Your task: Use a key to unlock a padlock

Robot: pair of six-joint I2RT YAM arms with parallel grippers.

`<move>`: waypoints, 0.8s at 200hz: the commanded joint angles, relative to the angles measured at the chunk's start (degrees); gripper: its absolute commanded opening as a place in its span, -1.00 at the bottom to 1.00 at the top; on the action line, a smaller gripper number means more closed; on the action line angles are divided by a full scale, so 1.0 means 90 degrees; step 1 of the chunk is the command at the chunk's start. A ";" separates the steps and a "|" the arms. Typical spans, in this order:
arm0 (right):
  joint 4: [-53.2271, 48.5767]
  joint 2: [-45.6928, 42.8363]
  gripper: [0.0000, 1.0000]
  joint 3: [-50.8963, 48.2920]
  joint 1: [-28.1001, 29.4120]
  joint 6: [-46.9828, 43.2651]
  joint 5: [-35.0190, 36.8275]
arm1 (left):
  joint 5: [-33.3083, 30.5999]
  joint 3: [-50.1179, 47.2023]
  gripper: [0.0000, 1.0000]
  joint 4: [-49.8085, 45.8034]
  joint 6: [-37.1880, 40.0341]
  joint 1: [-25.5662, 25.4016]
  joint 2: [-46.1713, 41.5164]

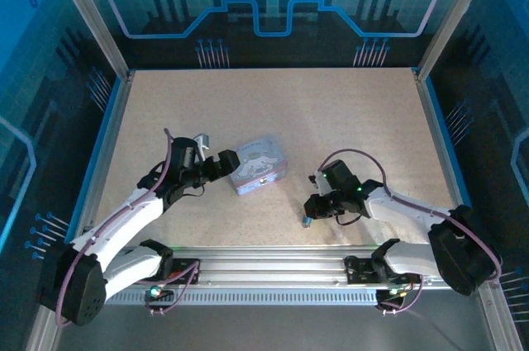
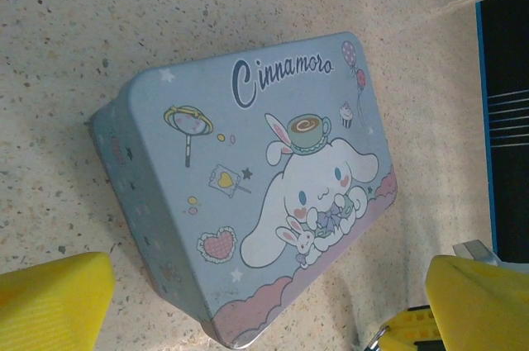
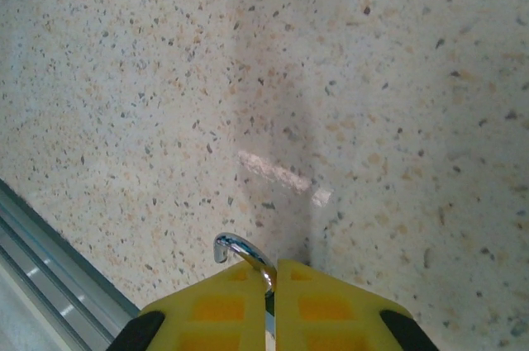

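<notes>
The right end effector pinches the padlock so narrowly it may twist loose, while the left end effector hangs open.

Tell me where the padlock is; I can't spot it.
Right wrist view: the padlock sits pinched in the right gripper, near the front rail.

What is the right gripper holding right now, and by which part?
The padlock: the right gripper is shut on the silver shackle, with the body poking out past the fingertips.
</notes>
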 commanded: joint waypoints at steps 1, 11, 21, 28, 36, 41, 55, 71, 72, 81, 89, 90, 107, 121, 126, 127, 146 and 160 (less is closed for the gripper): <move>0.0107 0.0199 -0.75 0.0162 -0.0086 -0.0069 -0.0124 | 0.0120 -0.0078 0.96 -0.0134 0.0142 0.0143 -0.0105; 0.0125 0.0218 -0.69 0.0162 -0.0103 -0.0064 -0.0069 | 0.0140 -0.0086 0.97 -0.0136 0.0141 0.0192 -0.0103; 0.0133 0.0215 -0.64 0.0156 -0.0123 -0.0063 -0.0040 | 0.0153 -0.0098 0.97 -0.0137 0.0152 0.0242 -0.0120; 0.0140 0.0207 -0.59 0.0143 -0.0151 -0.0063 -0.0031 | 0.0165 -0.0088 0.97 -0.0143 0.0158 0.0279 -0.0122; 0.0142 0.0179 -0.55 0.0133 -0.0175 -0.0072 -0.0052 | 0.0182 -0.0079 0.97 -0.0164 0.0171 0.0325 -0.0122; 0.0140 0.0157 -0.54 0.0133 -0.0194 -0.0080 -0.0072 | 0.0188 -0.0071 0.97 -0.0181 0.0187 0.0357 -0.0129; 0.0106 0.0043 -0.53 0.0133 -0.0244 -0.0091 -0.0068 | 0.0205 -0.0040 0.97 -0.0226 0.0229 0.0445 -0.0148; 0.0041 -0.0153 -0.51 0.0141 -0.0307 -0.0127 -0.0020 | 0.0199 0.0008 0.97 -0.0296 0.0294 0.0543 -0.0185; 0.0037 -0.0165 -0.51 0.0142 -0.0310 -0.0129 -0.0019 | 0.0201 0.0013 0.97 -0.0299 0.0292 0.0549 -0.0188; -0.0027 -0.0284 -0.49 0.0152 -0.0365 -0.0165 0.0010 | 0.0182 0.0044 0.98 -0.0343 0.0341 0.0608 -0.0204; -0.0089 -0.0397 -0.47 0.0171 -0.0427 -0.0207 0.0043 | 0.0165 0.0066 0.97 -0.0369 0.0398 0.0666 -0.0237; -0.0101 -0.0409 -0.47 0.0176 -0.0434 -0.0213 0.0041 | 0.0160 0.0077 0.97 -0.0370 0.0402 0.0675 -0.0238; -0.0260 -0.0687 -0.42 0.0234 -0.0621 -0.0346 0.0143 | -0.0022 0.0130 0.97 -0.0462 0.0534 0.0813 -0.0321; -0.0392 -0.0974 -0.40 0.0283 -0.0853 -0.0493 0.0267 | -0.0350 0.0169 0.98 -0.0554 0.0695 0.0922 -0.0424; -0.0451 -0.1083 -0.39 0.0298 -0.0954 -0.0542 0.0338 | -0.0485 0.0175 0.98 -0.0583 0.0762 0.0966 -0.0464; -0.0463 -0.1103 -0.39 0.0303 -0.0971 -0.0547 0.0350 | -0.0507 0.0180 0.98 -0.0584 0.0780 0.0976 -0.0474; -0.0611 -0.1561 -0.27 0.0357 -0.1433 -0.0806 0.0663 | -0.1089 0.0185 0.98 -0.0604 0.1182 0.1096 -0.0626; -0.0642 -0.1896 -0.17 0.0377 -0.1835 -0.1058 0.0919 | -0.1530 0.0139 0.98 -0.0522 0.1515 0.1168 -0.0687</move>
